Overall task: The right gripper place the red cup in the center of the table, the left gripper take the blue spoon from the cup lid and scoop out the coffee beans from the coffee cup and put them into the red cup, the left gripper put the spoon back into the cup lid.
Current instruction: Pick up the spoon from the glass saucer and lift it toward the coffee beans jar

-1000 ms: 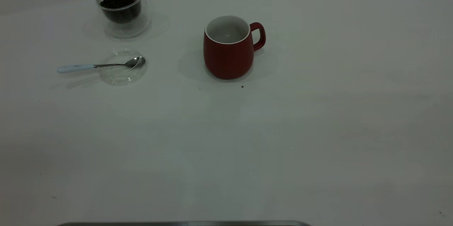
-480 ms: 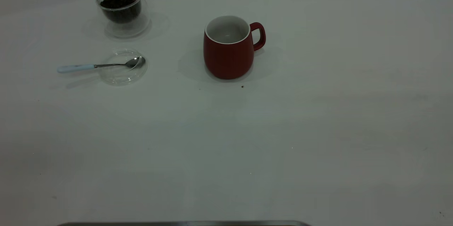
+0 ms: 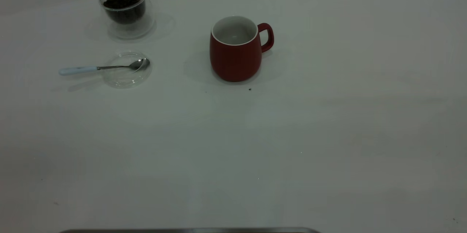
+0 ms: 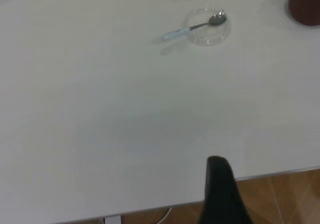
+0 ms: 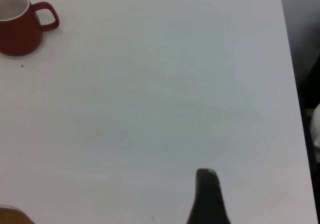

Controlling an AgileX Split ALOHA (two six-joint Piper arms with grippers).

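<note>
Red cup [image 3: 235, 50] stands upright mid-table [image 3: 255, 145] in the exterior view, inside white; neither arm appears. Blue spoon [image 3: 98, 67] rests bowl-in-lid on the cup lid [image 3: 126, 76], near the coffee cup [image 3: 126, 11] of coffee beans [image 3: 122, 1].

Left wrist view: only the left gripper [image 4: 220, 191] tip shows; spread cannot be told, coffee cup cut off.

Right wrist view: the right gripper [image 5: 207, 196] likewise.

Dim, even light falls on the broad white table [image 3: 328, 116]. The rounded dark red ceramic mug [image 3: 235, 49] casts soft shadows toward both sides. Wrist views look softer; the metal spoon bowl [image 3: 138, 64] glints.
</note>
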